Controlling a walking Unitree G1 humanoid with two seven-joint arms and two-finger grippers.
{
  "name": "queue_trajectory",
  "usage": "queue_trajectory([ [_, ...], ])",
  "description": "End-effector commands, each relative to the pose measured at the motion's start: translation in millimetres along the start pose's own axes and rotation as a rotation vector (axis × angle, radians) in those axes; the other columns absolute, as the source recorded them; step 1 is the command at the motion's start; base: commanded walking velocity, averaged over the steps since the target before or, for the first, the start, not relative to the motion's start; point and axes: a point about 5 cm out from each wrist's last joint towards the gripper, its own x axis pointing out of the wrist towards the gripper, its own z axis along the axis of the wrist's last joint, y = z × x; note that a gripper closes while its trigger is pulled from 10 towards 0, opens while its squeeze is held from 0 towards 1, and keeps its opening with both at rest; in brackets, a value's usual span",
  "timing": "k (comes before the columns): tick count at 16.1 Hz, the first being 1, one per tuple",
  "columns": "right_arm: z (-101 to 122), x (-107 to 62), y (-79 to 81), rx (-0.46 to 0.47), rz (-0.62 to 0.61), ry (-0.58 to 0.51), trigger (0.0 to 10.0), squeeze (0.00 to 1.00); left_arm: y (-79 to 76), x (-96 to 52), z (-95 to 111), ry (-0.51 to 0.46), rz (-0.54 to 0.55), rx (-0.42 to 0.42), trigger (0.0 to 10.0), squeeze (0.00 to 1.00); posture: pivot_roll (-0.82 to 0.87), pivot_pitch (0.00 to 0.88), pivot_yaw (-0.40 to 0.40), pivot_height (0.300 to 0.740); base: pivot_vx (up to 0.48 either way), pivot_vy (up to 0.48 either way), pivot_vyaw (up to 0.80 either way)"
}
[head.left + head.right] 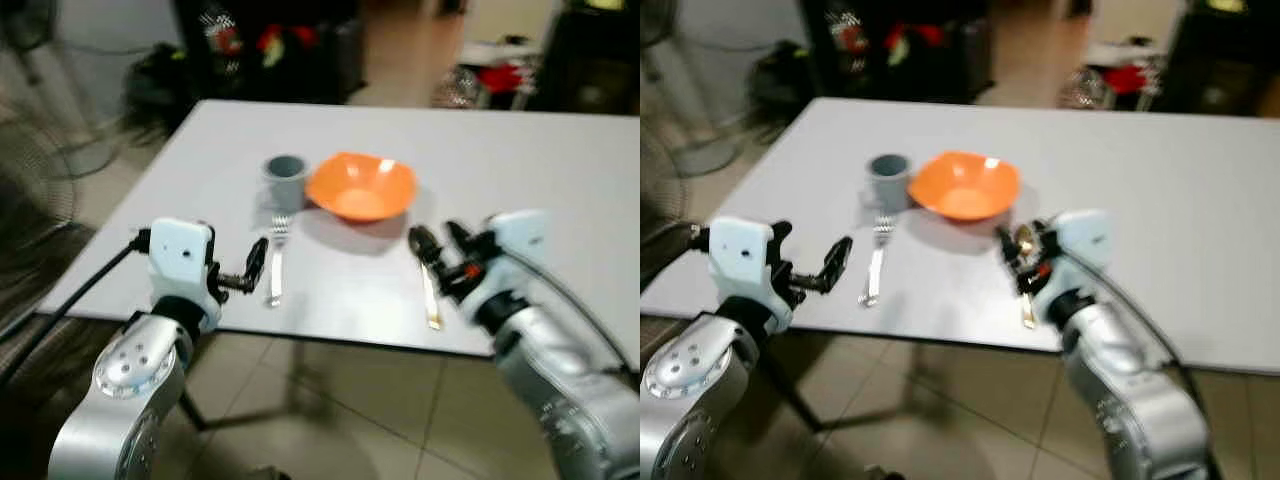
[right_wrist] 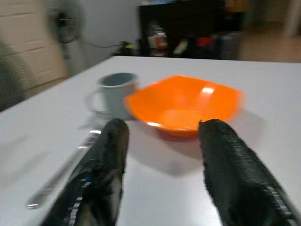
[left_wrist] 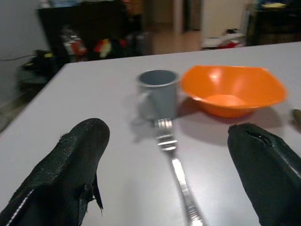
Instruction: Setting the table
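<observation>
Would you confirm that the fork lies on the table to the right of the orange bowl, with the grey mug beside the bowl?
Not quite: the fork lies to the left of the orange bowl, below the grey mug, as the left eye view shows. The mug does stand beside the bowl on the table.

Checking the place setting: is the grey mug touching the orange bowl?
Apart. In the left wrist view, a strip of white table shows between the grey mug and the orange bowl.

Orange bowl (image 1: 361, 187) – grey mug (image 1: 285, 179), fork (image 1: 276, 258) left; spoon (image 1: 430, 295) seemingly right.
</observation>
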Motion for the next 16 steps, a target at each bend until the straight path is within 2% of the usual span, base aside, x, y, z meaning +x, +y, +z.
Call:
queue_trajectory([
  [1,2.1,0.9,2.7,-0.009,0.014,-0.026,10.0,1.0,1.1,-2.1,3.5,-0.017,0.013,0.018,10.0,0.0,-0.03,0.0,0.063,0.74,0.0,0.0,0.8],
  [7,2.6,2.2,9.9,0.031,0.045,-0.085,10.0,1.0,-0.4,-2.7,-0.7,0.003,0.007,-0.018,10.0,0.0,-0.05,0.0,0.088,0.74,0.0,0.0,0.8],
  [10,-5.8,-1.1,13.0,0.038,0.063,-0.045,10.0,1.0,0.3,0.7,-3.7,0.019,0.008,-0.008,10.0,0.0,-0.06,0.0,0.096,0.74,0.0,0.0,0.8],
  [16,-17.9,-2.9,5.6,0.063,0.03,-0.013,10.0,1.0,12.8,-1.7,-4.2,0.007,0.067,0.022,10.0,0.0,-0.05,0.0,0.083,0.74,0.0,0.0,0.8],
])
